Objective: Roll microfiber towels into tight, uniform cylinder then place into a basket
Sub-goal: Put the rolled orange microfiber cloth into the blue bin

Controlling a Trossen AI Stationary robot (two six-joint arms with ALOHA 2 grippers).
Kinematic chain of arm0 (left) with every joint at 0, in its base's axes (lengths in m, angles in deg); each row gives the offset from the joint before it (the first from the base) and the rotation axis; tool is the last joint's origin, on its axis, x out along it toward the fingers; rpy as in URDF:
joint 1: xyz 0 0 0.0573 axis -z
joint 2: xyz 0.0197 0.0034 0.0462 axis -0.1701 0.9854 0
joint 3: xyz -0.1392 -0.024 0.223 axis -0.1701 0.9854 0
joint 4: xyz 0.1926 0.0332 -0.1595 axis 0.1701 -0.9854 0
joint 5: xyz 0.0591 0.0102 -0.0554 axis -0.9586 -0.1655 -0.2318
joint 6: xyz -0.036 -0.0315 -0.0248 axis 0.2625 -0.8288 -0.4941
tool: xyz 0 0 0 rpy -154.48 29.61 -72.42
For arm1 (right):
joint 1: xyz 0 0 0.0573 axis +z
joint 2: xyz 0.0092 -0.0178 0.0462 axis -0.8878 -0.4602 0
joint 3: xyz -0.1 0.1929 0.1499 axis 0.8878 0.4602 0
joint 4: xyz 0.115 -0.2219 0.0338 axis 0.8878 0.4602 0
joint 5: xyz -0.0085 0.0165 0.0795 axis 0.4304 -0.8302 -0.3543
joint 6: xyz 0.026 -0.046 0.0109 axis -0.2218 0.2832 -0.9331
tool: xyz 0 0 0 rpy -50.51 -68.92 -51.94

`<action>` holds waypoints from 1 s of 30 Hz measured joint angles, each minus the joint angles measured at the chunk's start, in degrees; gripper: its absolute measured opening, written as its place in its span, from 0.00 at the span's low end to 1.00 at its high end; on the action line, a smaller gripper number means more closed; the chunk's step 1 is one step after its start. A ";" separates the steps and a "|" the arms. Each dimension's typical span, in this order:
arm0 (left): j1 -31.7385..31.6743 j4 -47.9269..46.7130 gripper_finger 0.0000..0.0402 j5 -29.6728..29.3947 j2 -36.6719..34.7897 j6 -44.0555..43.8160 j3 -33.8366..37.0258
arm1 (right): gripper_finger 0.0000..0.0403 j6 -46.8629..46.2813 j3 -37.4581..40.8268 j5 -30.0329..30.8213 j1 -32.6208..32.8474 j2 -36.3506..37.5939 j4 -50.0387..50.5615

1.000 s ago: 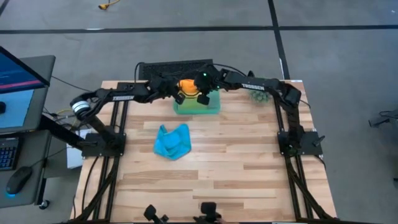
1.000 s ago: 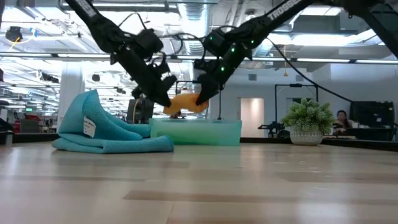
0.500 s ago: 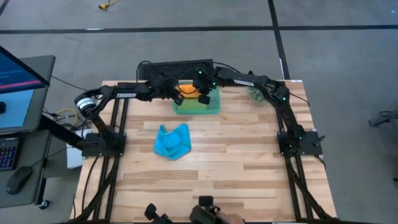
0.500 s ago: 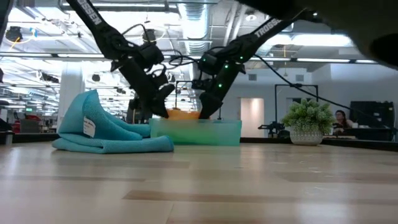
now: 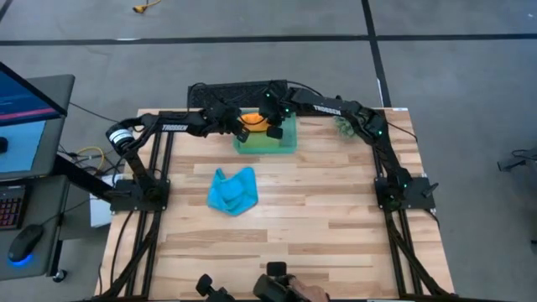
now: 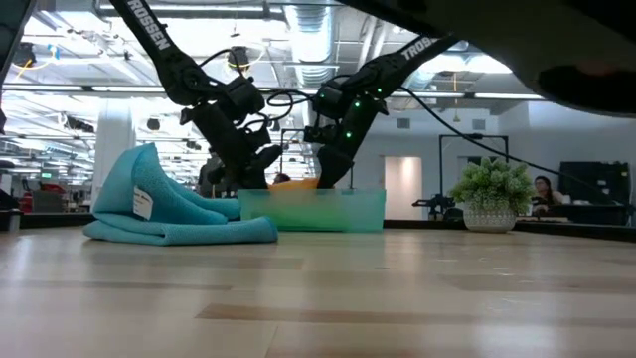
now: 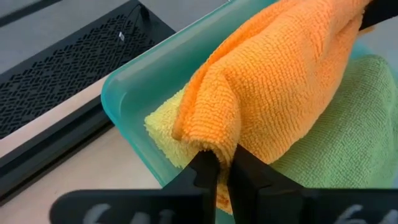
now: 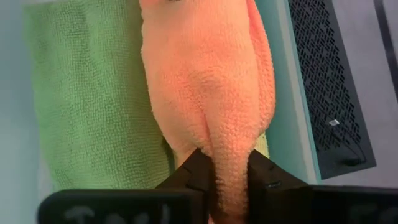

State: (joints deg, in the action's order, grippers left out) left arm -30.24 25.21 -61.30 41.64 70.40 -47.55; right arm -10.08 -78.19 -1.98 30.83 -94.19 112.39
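High view: the wooden table (image 5: 319, 226) carries both dark arms reaching to its far edge, where they meet over the basket (image 5: 285, 143). The crumpled blue towel (image 5: 232, 190) lies near the table's middle, well apart from the basket and still unrolled.

A second ago the orange towel (image 7: 286, 81) hung between the two grippers clear above the basket rim; in the low view it has now sunk until only a sliver shows over the teal wall. So the roll is being lowered in, and this towel's placing is nearly done.

Inside the basket the green towel (image 8: 87, 99) lies rolled, with a yellow towel (image 7: 171, 134) peeping out beneath the orange one resting across them toward the far wall.

The left gripper (image 7: 222, 168) pinches the orange towel's left end, fingers closed tight on a fold. The right gripper (image 8: 224, 171) clamps the opposite end likewise. Whether the roll already rests fully on the green cloth is hard to say from these angles; probably it does.

Both need only let go, leaving the blue towel to roll.
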 joint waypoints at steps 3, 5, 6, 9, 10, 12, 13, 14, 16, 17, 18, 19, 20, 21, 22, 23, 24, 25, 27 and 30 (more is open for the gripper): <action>0.05 -0.07 0.06 0.00 0.00 0.10 0.01 | 0.22 0.41 0.00 1.04 0.02 0.00 -0.01; 0.13 0.02 0.10 -0.03 0.00 0.18 0.04 | 0.27 1.08 0.00 1.53 0.20 0.00 -0.01; 0.13 0.15 0.12 -0.02 0.00 0.26 0.04 | 0.30 1.08 0.00 1.55 0.20 0.00 -0.01; 0.15 0.84 0.19 0.15 0.02 0.28 0.09 | 0.38 1.08 0.00 1.58 0.19 0.00 0.27; 0.15 0.63 0.21 0.40 0.06 0.28 -0.11 | 0.41 1.08 0.00 1.58 0.17 0.00 0.44; 0.16 -0.09 0.25 0.55 0.16 0.28 -0.80 | 0.46 1.08 0.00 1.59 0.17 0.00 0.69; 0.20 -0.35 0.27 0.78 0.18 0.28 -1.09 | 0.48 1.08 0.00 1.57 0.17 0.00 0.69; 0.22 -0.65 0.28 1.32 0.22 0.29 -1.45 | 0.50 1.06 0.00 1.59 0.17 0.00 0.69; 0.17 -1.83 0.31 3.15 0.24 1.01 -2.40 | 0.53 1.06 0.00 1.59 0.17 0.00 0.76; 0.15 -2.58 0.32 3.72 0.24 1.63 -3.05 | 0.53 1.06 0.00 1.59 0.17 0.00 1.00; 0.17 -3.54 0.33 4.09 0.24 2.24 -3.83 | 0.53 1.06 0.00 1.59 0.17 0.00 1.38; 0.18 -4.80 0.34 4.22 0.24 2.78 -4.84 | 0.53 1.06 0.00 1.59 0.17 0.00 1.90; 0.23 -6.13 0.34 4.26 0.24 3.22 -5.85 | 0.53 1.06 0.02 1.59 0.17 0.00 2.29; 0.22 -7.13 0.34 4.24 0.24 3.76 -6.64 | 0.52 1.08 0.02 1.57 0.17 0.00 2.46; 0.22 -8.11 0.35 4.22 0.24 4.27 -7.35 | 0.51 1.08 0.02 1.57 0.17 0.00 2.55; 0.22 -8.95 0.35 4.22 0.24 4.56 -7.98 | 0.50 1.08 0.02 1.57 0.17 0.00 2.49; 0.22 -9.23 0.35 4.20 0.24 4.70 -8.47 | 0.49 1.08 0.02 1.57 0.17 0.00 2.43; 0.22 -9.32 0.35 4.24 0.24 4.93 -8.86 | 0.48 1.08 0.02 1.57 0.17 0.00 2.37; 0.24 -10.48 0.35 4.59 0.20 5.07 -9.28 | 0.46 1.08 0.04 1.57 0.15 0.00 2.37; 0.50 -13.51 0.35 4.61 0.20 6.53 -9.35 | 0.45 1.08 0.04 1.55 0.11 0.00 2.61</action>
State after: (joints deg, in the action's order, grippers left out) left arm -29.73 11.70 -56.69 41.84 76.93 -56.91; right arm -9.00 -78.15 -0.43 30.94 -94.19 115.00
